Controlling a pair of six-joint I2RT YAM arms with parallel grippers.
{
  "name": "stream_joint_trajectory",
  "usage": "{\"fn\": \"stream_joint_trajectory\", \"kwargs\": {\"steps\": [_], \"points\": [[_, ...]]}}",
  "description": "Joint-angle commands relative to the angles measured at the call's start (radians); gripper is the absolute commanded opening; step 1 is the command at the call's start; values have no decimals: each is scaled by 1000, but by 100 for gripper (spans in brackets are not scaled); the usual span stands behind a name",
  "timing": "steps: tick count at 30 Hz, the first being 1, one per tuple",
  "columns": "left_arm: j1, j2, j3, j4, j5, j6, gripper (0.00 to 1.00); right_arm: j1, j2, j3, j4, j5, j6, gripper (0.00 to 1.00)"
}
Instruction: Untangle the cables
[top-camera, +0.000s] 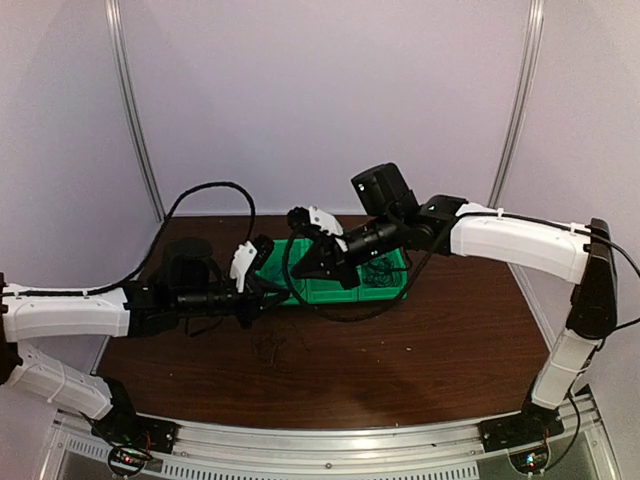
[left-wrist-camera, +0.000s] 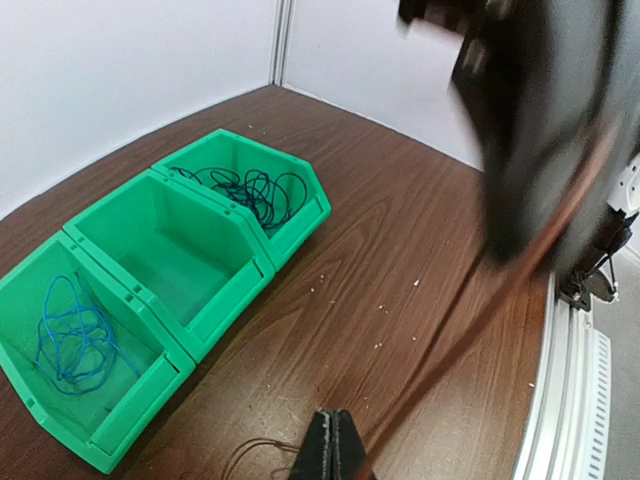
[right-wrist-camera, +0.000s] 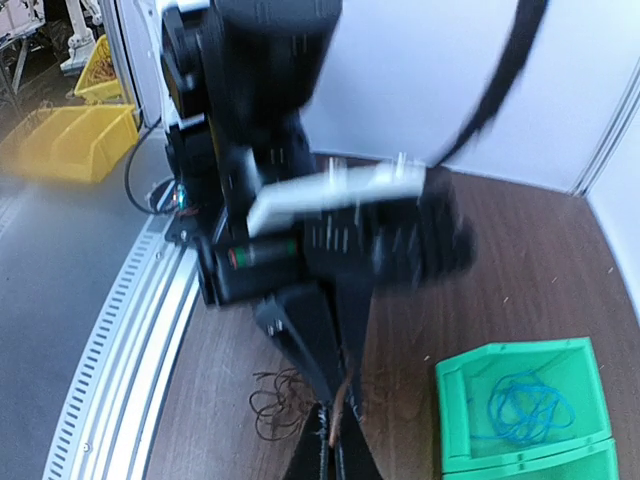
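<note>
Three green bins (top-camera: 345, 285) toward far edge of table (top-camera: 450, 340), top view; dark cable (top-camera: 269, 346) loose mid-table. Left wrist: left hand (left-wrist-camera: 335, 452) pinched together; blue cable (left-wrist-camera: 70, 335) in one end bin, black cables (left-wrist-camera: 255, 190) in the other. Right wrist: right hand (right-wrist-camera: 330, 455) together over dark cable, grip unclear.

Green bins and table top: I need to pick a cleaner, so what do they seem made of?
The green bins look like moulded plastic, smooth and slightly glossy: uniform colour, thick rims. The table looks like dark wood or wood-look laminate, judging by grain lines and faint sheen.
</note>
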Motion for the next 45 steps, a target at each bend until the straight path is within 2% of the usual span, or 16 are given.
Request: {"fn": "stream_joint_trajectory", "kwargs": {"steps": [1, 8, 11, 15, 16, 18, 22, 28, 33, 39, 42, 45], "points": [[-6, 84, -80, 204, -16, -9, 0, -10, -107, 198, -164, 24, -55, 0], [-6, 365, -108, 468, 22, -51, 0, -16, -124, 482, -306, 86, -106, 0], [-6, 480, -83, 493, 45, -76, 0, -49, -135, 569, -313, 94, -108, 0], [-6, 527, -119, 550, 54, -112, 0, -121, -134, 695, -303, 70, -88, 0], [-5, 523, -133, 563, 50, -119, 0, -144, -134, 725, -298, 57, -78, 0], [-6, 508, -165, 584, 49, -123, 7, -194, -135, 786, -282, 27, -49, 0], [-6, 475, -217, 597, 29, -116, 9, -270, -129, 854, -267, 3, -18, 0], [-6, 460, -226, 526, -31, -111, 6, -288, -137, 858, -249, 14, -13, 0], [-6, 380, -271, 438, -117, -140, 0, -289, -129, 843, -232, 62, -30, 0], [-6, 287, -373, 381, -185, -197, 0, -331, -70, 950, -150, 84, 8, 0], [-6, 264, -391, 346, -194, -223, 0, -341, -29, 982, -133, 91, -25, 0], [-22, 176, -411, 355, -194, -224, 1, -339, 7, 1003, -147, 90, -52, 0]]}}
